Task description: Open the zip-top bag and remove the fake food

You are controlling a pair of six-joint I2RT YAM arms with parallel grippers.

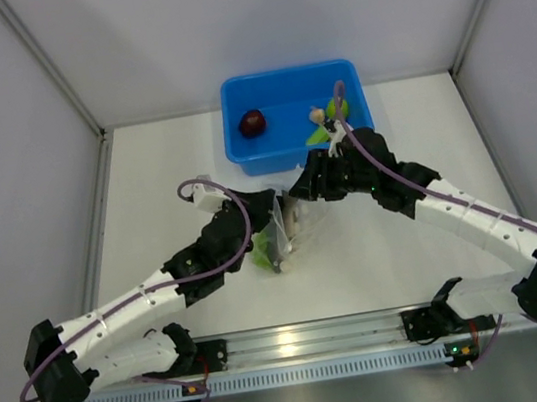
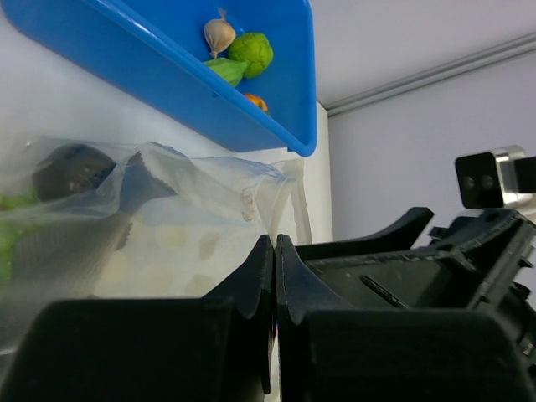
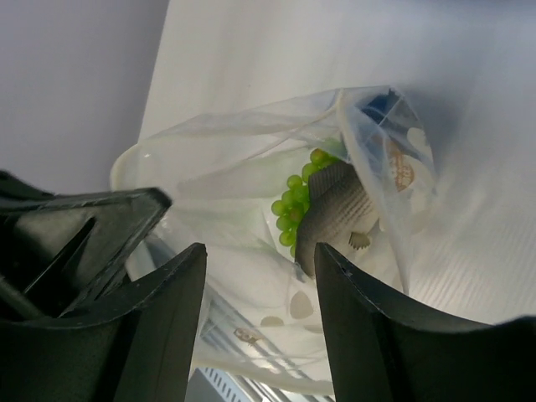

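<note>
The clear zip-top bag (image 1: 282, 241) is held up over the white table between my two grippers, just in front of the blue bin (image 1: 242, 156). My left gripper (image 2: 275, 241) is shut on the bag's (image 2: 184, 209) thin top edge. My right gripper (image 3: 260, 251) is open, its fingers astride the bag's (image 3: 234, 159) mouth without pinching it. Inside the bag are green grapes (image 3: 295, 201) and a grey striped long piece (image 3: 331, 209). In the bin lie a dark maroon ball (image 1: 253, 122), a lime ball (image 2: 251, 52), a green pod (image 2: 224, 69) and a small orange piece (image 2: 256, 101).
A pale garlic-shaped piece (image 2: 219, 35) also lies in the bin. Grey walls enclose the table at the left, back and right. The arms' bases stand on a metal rail (image 1: 310, 341) at the near edge.
</note>
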